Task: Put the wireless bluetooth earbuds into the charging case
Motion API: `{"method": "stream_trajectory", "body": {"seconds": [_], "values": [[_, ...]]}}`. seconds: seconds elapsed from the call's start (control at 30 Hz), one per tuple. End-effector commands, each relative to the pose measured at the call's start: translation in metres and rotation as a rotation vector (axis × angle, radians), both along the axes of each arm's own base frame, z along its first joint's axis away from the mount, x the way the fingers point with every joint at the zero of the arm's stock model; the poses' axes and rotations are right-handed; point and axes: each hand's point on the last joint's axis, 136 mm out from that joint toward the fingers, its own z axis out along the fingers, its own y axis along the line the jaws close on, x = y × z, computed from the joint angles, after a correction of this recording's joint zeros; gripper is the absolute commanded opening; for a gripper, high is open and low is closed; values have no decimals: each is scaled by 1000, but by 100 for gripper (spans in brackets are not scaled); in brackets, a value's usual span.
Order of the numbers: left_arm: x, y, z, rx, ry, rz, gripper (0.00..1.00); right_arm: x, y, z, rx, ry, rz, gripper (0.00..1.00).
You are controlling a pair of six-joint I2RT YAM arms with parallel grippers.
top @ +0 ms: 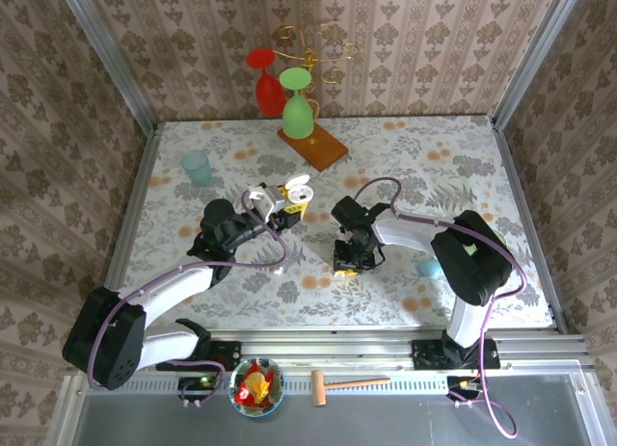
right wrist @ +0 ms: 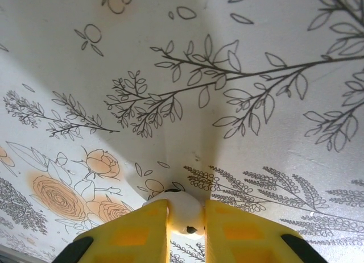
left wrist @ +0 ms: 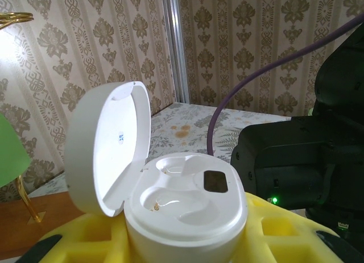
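My left gripper (left wrist: 187, 243) is shut on the white charging case (left wrist: 187, 209), gripped low between the yellow pads (left wrist: 85, 240). The lid (left wrist: 108, 146) stands open to the left, and both wells inside are empty. From above, that case (top: 297, 190) sits left of the table's centre in the left gripper (top: 286, 207). The right gripper (top: 349, 265) points down at the tablecloth near the middle. In the right wrist view its yellow fingers (right wrist: 133, 234) are shut on a small white earbud (right wrist: 185, 213) right at the cloth, which lies flat around it.
A teal cup (top: 197, 167) stands at the back left. A red glass (top: 267, 85) and a green glass (top: 297, 107) hang over a wooden board (top: 323, 147) at the back. A small bluish thing (top: 429, 268) lies beside the right arm. A hammer (top: 349, 381) and a bowl (top: 256, 384) rest on the near rail.
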Motion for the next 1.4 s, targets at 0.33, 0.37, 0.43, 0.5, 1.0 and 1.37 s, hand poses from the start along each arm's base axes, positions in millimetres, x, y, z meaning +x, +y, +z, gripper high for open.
{"method": "stream_trajectory", "body": {"seconds": [0.33,0.37,0.43,0.5,1.0,1.37], "values": [[1,3,5,-17,-19,7,5,28,-21,64,-60,-393,229,14],[1,3,5,-18,-15,5,5,31,-23,72,-75,-441,252,14],[0,2,5,-22,-7,0,5,38,-29,93,-110,-548,296,14],[-2,2,3,-23,4,-8,5,44,-32,113,-140,-652,353,14],[-5,-2,-3,-30,42,-42,5,77,9,289,-226,-1280,682,14],[-4,-8,10,-65,68,-68,5,87,69,315,-122,-1411,815,14]]}}
